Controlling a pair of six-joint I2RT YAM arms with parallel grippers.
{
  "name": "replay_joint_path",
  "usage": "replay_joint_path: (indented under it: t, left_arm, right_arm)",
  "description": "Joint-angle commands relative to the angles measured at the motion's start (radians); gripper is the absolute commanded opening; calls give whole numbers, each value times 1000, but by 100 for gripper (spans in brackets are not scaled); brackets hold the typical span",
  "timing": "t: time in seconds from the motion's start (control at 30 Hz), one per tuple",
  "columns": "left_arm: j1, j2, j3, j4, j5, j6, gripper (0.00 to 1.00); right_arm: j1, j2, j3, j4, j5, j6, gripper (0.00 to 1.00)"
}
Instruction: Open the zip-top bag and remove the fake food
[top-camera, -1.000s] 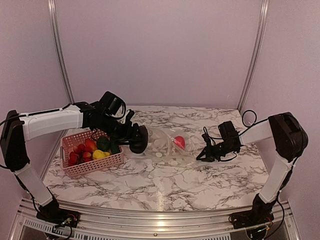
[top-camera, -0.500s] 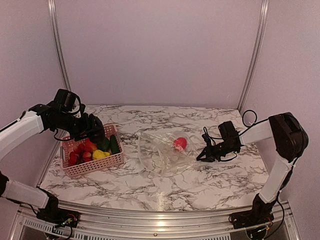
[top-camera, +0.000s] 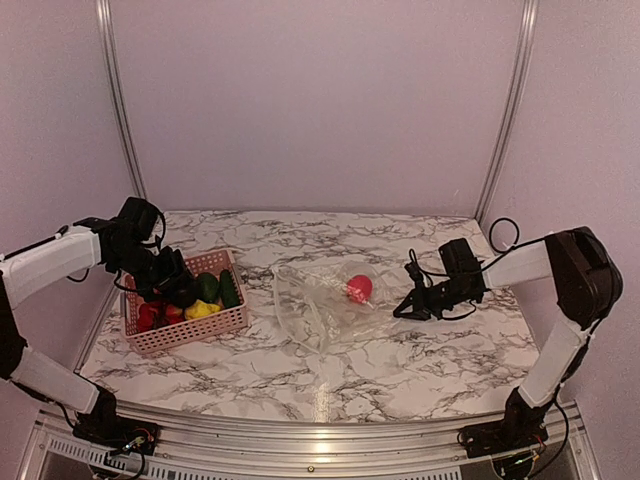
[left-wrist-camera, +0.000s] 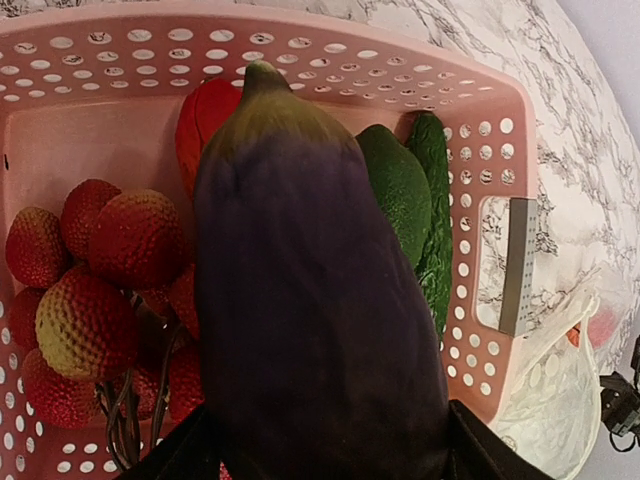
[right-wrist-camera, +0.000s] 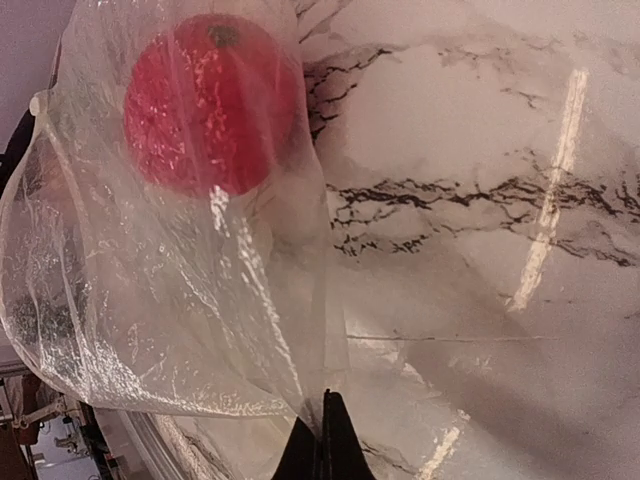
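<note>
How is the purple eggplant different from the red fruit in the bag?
The eggplant is dark purple and long; the red fruit is round. The eggplant is gripped by the left end effector over the pink basket; the red fruit sits inside the zip-top bag, whose edge the right end effector pinches. Both are toy food.

Crinkled bag (top-camera: 322, 312) around 1 red fruit (top-camera: 360, 288)

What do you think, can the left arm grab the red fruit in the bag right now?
Probably not yet. The left gripper is full: it holds a toy eggplant over the pink basket. The red fruit lies apart in the zip-top bag, which the right gripper pinches.
</note>
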Motion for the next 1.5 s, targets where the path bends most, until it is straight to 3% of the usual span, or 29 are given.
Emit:
replay_joint_path:
  t: [0.0,0.23,0.3,0.4,0.57,0.67,0.87,1.03,1.47]
  left_arm:
    - [27,54,6,30,13,-27,72]
    - [33,43,38,41,65,12,98]
    - [32,18,44,42,69,19,99]
    - [17,-13,60,53,81,46,99]
    - [-77,-30,62,125,145,88,98]
    - [-173,-21,19,222,161,58,94]
    - [-336,53,-60,439,186,-65,80]
    - [-426,173,-33,529,197,-109,73]
    - [-499,389,123,485,158,-91,66]
  right_arm:
    - [-8,-41,-16,-7,-16,-1,0]
    - [15,-105,-64,-25,-37,23,0]
    - [37,-132,-92,-30,-41,40,3]
    - [77,-186,-136,-40,-48,58,15]
    - [72,-270,-138,-121,-33,33,52]
    - [3,-279,-102,-159,-28,19,61]
    - [-64,-161,52,-112,-7,30,64]
    - [-63,-15,190,-31,-35,72,64]
    - [-51,261,389,-73,-55,0,64]
